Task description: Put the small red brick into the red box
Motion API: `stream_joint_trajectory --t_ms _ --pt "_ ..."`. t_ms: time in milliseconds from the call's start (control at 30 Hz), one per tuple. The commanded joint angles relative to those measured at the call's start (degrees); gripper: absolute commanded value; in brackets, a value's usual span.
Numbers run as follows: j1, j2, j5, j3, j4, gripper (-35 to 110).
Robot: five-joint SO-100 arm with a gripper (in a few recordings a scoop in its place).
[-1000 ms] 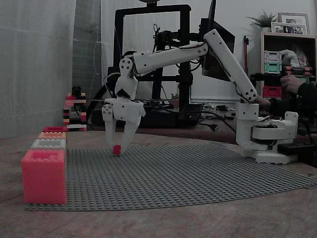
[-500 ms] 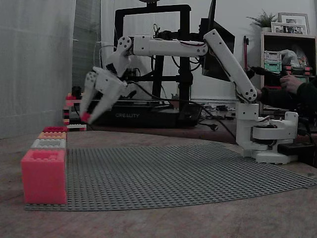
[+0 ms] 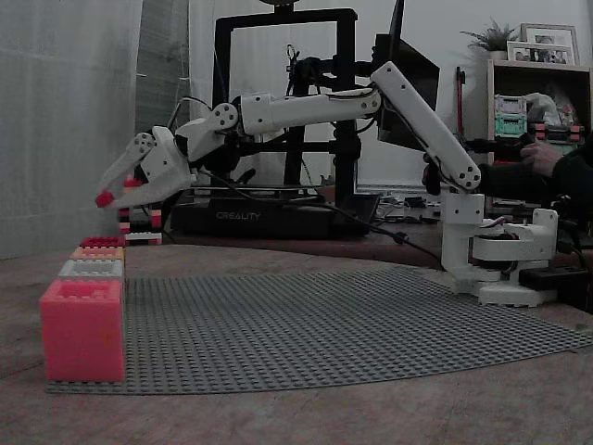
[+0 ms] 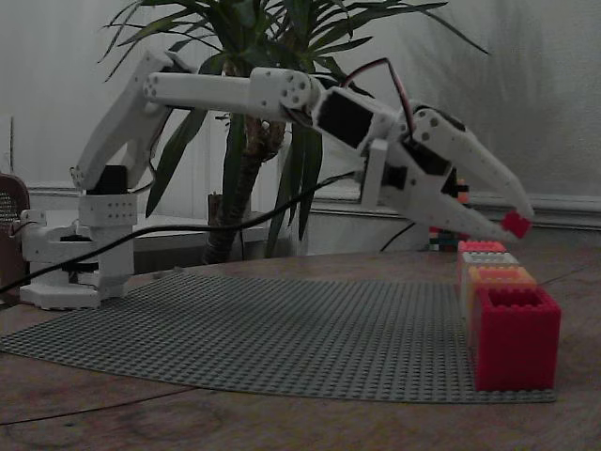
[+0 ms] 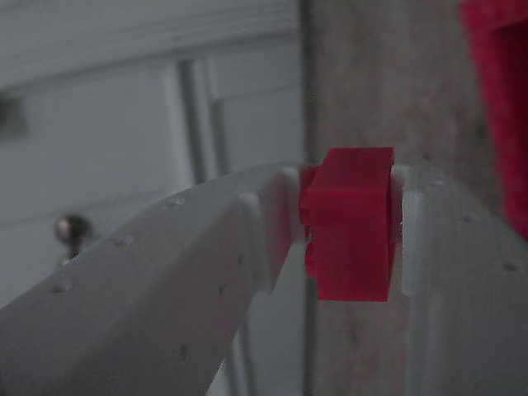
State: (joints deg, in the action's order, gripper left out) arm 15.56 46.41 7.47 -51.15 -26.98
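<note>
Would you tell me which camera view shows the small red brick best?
The wrist view: the small red brick looms large, pinched between the gripper fingertips. Both fixed views show merely a red speck at the tips.

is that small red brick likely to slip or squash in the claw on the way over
Probably neither. The small red brick looks like hard moulded plastic with flat sides, and the claw pinches it on two opposite faces. It seems light, since it is tiny. The smooth plastic could twist if bumped.

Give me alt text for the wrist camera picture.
A small red brick is pinched at the tips of the white gripper, seen close up. Behind it are a blurred pale wall and floor, with part of something red at the right edge.
</note>
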Motion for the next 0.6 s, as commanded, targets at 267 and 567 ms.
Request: stream_joint_trajectory --t_ms 267,567 --pt "-0.8 -1.1 -0.5 4.9 -2.9 2" --pt "-0.8 -3.0 -3.1 8.3 -6.3 10"
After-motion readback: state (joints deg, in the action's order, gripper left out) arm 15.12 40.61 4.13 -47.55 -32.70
